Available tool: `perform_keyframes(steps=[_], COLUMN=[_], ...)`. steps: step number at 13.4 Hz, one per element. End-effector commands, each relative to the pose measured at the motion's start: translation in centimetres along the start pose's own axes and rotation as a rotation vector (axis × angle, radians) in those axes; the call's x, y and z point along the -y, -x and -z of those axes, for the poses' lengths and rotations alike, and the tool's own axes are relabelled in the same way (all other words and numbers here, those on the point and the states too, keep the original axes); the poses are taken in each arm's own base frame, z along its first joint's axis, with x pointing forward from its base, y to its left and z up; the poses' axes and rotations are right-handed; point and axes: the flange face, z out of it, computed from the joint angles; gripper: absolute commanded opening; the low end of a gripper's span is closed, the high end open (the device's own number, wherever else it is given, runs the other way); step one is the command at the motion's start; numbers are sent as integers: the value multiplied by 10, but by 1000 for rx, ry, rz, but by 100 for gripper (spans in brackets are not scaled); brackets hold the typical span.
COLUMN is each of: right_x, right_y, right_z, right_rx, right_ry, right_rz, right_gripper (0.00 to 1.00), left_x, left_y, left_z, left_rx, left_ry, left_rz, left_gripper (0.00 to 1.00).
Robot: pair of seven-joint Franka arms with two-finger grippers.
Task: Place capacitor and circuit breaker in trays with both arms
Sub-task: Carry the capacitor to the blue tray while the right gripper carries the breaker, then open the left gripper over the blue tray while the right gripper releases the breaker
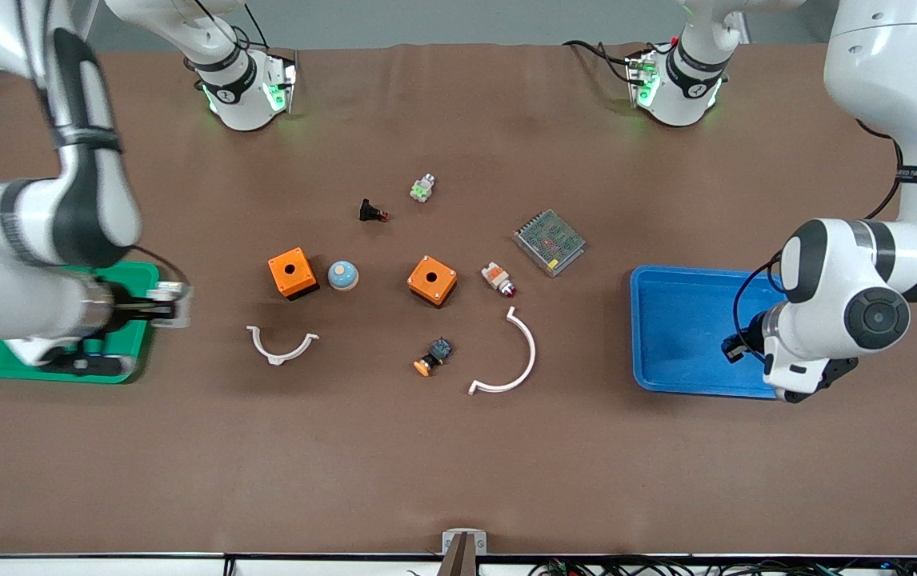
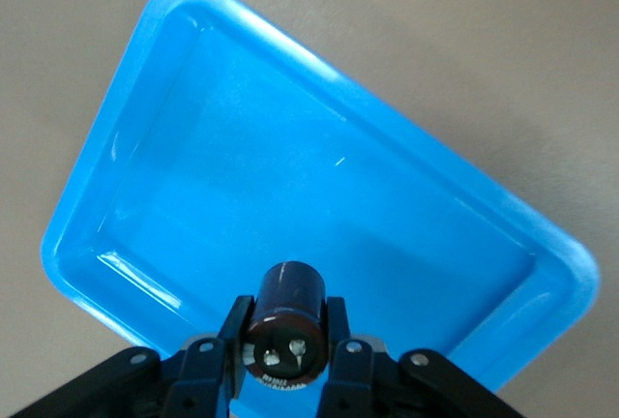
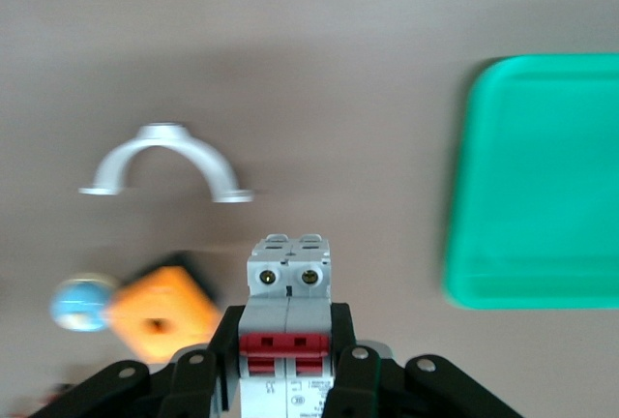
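Front view shows the right end effector [image 1: 174,306] over the bare tabletop [image 1: 458,464] just beside the green tray [image 1: 134,276] at the right arm's end, its fingers clamped on the circuit breaker [image 3: 287,326] (red levers across its middle, seen in the right wrist view). At the left arm's end, the left end effector [image 2: 287,350] hangs over the blue tray [image 1: 670,336], fingers closed on the black capacitor [image 2: 286,323], which is clear of the tray floor.
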Motion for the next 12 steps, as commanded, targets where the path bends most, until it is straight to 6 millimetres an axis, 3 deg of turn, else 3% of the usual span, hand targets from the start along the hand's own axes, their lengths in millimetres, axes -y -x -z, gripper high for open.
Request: perform_keyframes(steps=[1, 3, 5, 6, 9, 10, 11, 12], right_x=[-104, -159, -199, -215, -237, -241, -246, -248], right_y=[5, 0, 0, 1, -8, -14, -19, -23], right_z=[-6, -26, -48, -60, -95, -106, -116, -130], right_rx=[-27, -64, -65, -59, -59, -79, -91, -85], right_ry=[17, 21, 17, 10, 13, 17, 26, 29], right_rz=[64, 103, 122, 102, 103, 97, 93, 93], right_gripper=[31, 31, 31, 30, 31, 31, 30, 30], left_x=[24, 35, 44, 45, 45, 45, 45, 44], left_y=[27, 36, 39, 40, 41, 39, 38, 37], left_z=[-33, -53, -69, -76, -94, -95, -93, -91], left_rx=[-36, -48, -56, -62, -57, -57, -61, -63], left_ry=[20, 34, 46, 53, 55, 54, 57, 58], left_rz=[-6, -7, -9, -9, -9, -8, -9, -12], left_gripper=[0, 0, 0, 0, 3, 10, 29, 58])
